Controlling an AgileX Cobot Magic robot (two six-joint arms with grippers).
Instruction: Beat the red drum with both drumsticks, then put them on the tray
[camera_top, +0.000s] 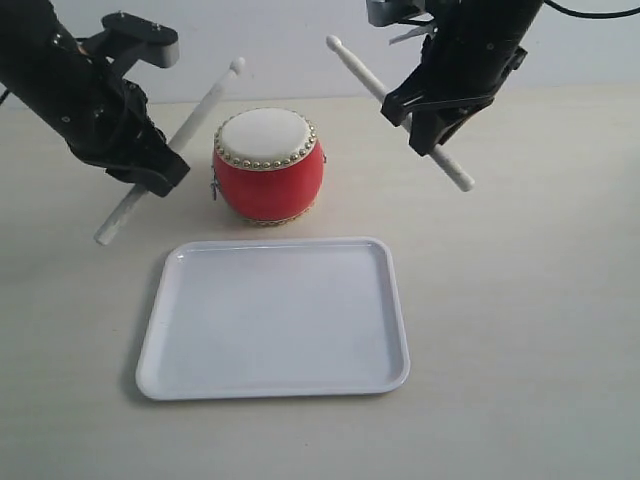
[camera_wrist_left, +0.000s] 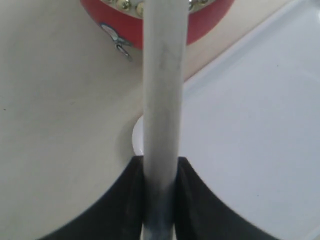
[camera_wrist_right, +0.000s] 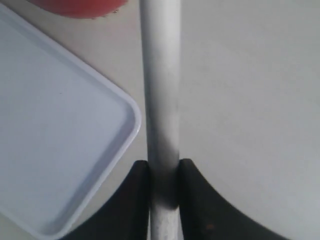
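Note:
The red drum (camera_top: 267, 165) with its cream skin and gold studs stands upright behind the white tray (camera_top: 275, 320). My left gripper (camera_top: 150, 178) is to the drum's left, shut on one pale drumstick (camera_top: 205, 105), whose tip is raised beside the drum's far left edge. To the drum's right, my right gripper (camera_top: 435, 130) is shut on the other drumstick (camera_top: 362, 72), its tip held high and clear of the skin. In the left wrist view, the stick (camera_wrist_left: 162, 90) runs from the gripper (camera_wrist_left: 160, 170) toward the drum (camera_wrist_left: 210, 27). The right wrist view has its stick (camera_wrist_right: 161, 85) pinched in the gripper (camera_wrist_right: 164, 167).
The tray (camera_wrist_left: 250, 130) holds nothing, and its corner lies under the left stick. Its other corner (camera_wrist_right: 125, 107) is beside the right stick. Pale tabletop (camera_top: 520, 300) surrounds drum and tray; a white wall stands behind.

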